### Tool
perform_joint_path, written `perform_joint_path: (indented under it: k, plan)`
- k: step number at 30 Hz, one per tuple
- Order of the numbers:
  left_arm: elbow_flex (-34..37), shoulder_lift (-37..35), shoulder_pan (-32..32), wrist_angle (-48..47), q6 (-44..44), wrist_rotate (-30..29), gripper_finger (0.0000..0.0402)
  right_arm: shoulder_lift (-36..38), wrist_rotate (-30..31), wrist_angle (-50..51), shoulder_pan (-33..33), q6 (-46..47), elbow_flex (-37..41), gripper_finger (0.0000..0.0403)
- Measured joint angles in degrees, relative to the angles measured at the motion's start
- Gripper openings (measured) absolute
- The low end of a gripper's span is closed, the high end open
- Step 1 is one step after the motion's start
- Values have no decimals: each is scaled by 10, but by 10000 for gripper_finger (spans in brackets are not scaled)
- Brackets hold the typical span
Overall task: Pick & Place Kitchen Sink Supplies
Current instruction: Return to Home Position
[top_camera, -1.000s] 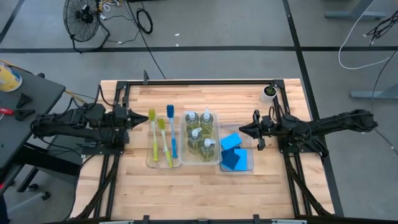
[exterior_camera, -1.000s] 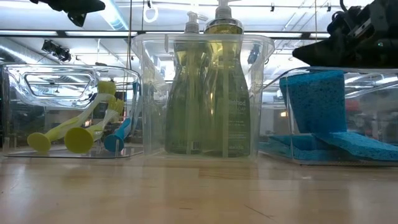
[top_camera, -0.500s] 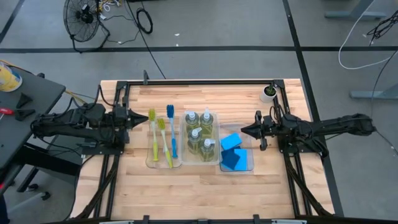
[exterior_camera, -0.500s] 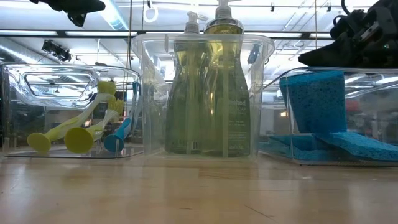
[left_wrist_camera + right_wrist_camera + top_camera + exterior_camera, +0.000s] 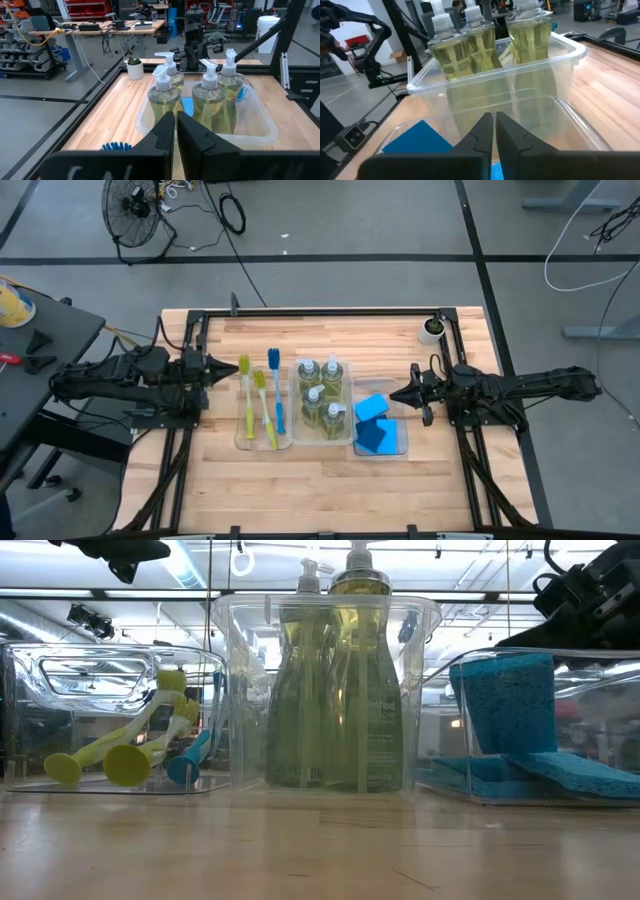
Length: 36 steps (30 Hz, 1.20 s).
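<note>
Three clear trays stand side by side mid-table. The left tray [image 5: 262, 442] holds three dish brushes [image 5: 262, 408], two yellow-green and one blue, lying with their bristle heads toward the far edge. Several pump bottles of yellow-green soap [image 5: 322, 402] stand upright on their bases in the middle tray. In the right tray, blue sponges [image 5: 374, 425] lie flat, and one [image 5: 510, 700] stands on edge. My left gripper [image 5: 218, 370] hangs shut just left of the brushes. My right gripper [image 5: 393, 394] hangs shut at the sponge tray's right rim, pointing roughly level at it.
A small white cup with a plant [image 5: 432, 330] stands at the far right corner. Black frame rails [image 5: 320, 310] run along the table's edges. Bare wood [image 5: 320, 485] lies between the trays and the near edge.
My right gripper has drawn back a little toward the table's right edge and tipped closer to level, staying shut. The trays and their contents have kept still.
</note>
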State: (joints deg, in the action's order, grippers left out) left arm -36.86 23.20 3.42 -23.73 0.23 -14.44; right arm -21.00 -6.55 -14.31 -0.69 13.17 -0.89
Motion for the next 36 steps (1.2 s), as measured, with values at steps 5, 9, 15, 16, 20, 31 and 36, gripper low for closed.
perform_joint_path:
  k: [5,9,15,16,20,31,36]
  plan:
    - [0,0,0,0,0,-1,25,20,1,23,0,-4,0,25]
    - [0,0,0,12,0,-1,25,40,1,49,0,-2,0,25]
    - [0,0,0,27,2,-1,26,72,1,73,0,-16,0,25]
    - [0,0,0,27,2,-1,25,77,1,84,0,-16,0,25]
    - [0,0,0,29,3,-1,25,98,2,118,0,-16,0,25]
    - [0,0,0,30,0,-1,25,119,75,274,0,-60,-49,25]
    - [0,0,0,30,0,-1,26,125,87,298,0,-61,-71,25]
